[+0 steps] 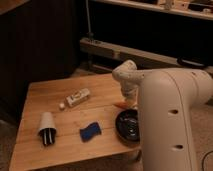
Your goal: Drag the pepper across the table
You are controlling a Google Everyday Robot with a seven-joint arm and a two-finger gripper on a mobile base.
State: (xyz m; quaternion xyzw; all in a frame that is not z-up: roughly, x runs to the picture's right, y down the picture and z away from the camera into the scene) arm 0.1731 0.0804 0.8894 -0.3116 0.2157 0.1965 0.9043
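Poising the gripper (128, 101) at the pepper (118, 105) just beside the bowl (118, 126), grip impossible to tell, whole drag seemingly remaining.

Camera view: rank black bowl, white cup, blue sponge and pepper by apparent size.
Black bowl
then white cup and blue sponge, too alike to rank
pepper smallest, partly hidden beside the tool beyond the bowl

The arm (170, 115) bends downward, end effector (128, 101) seemingly low beside the forearm.
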